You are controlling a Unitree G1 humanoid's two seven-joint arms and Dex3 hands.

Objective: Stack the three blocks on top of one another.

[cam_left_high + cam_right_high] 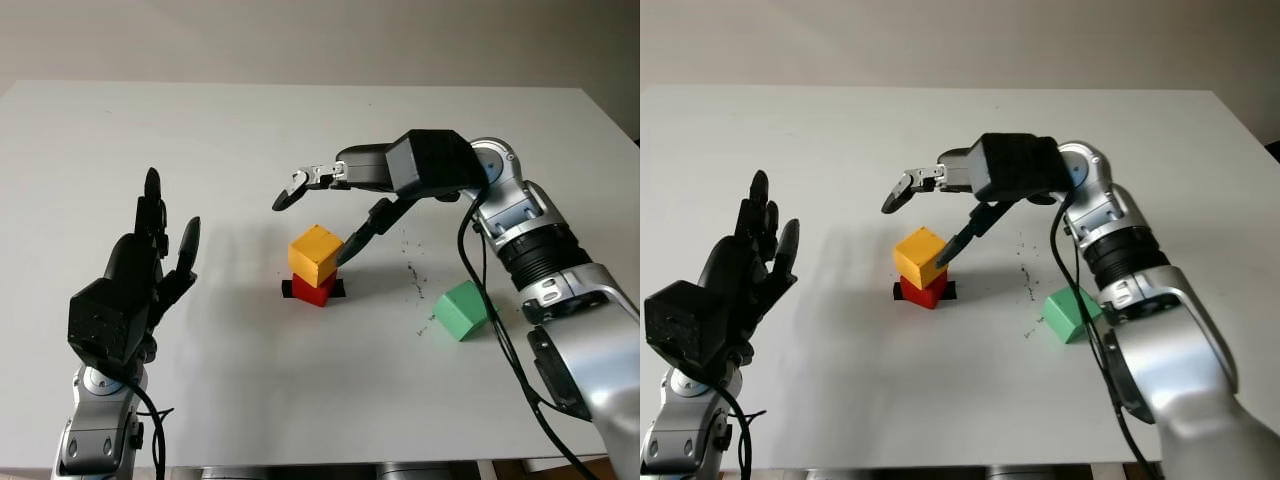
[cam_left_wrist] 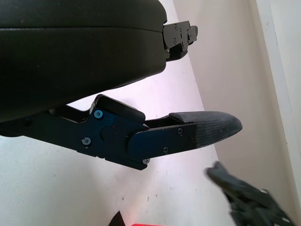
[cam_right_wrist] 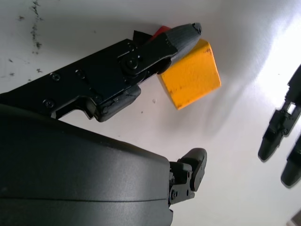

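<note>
While the yellow block [image 1: 315,253] sits on the red block [image 1: 312,290] near the middle of the table [image 1: 250,120], the right hand [image 1: 325,205] is held just above and behind that stack, released and empty; one finger [image 3: 181,35] is seen right at the yellow block's edge. The green block [image 1: 461,310] is found alone, right of the stack. The left hand [image 1: 140,270] is raised well left of the stack, released, holding nothing.
</note>
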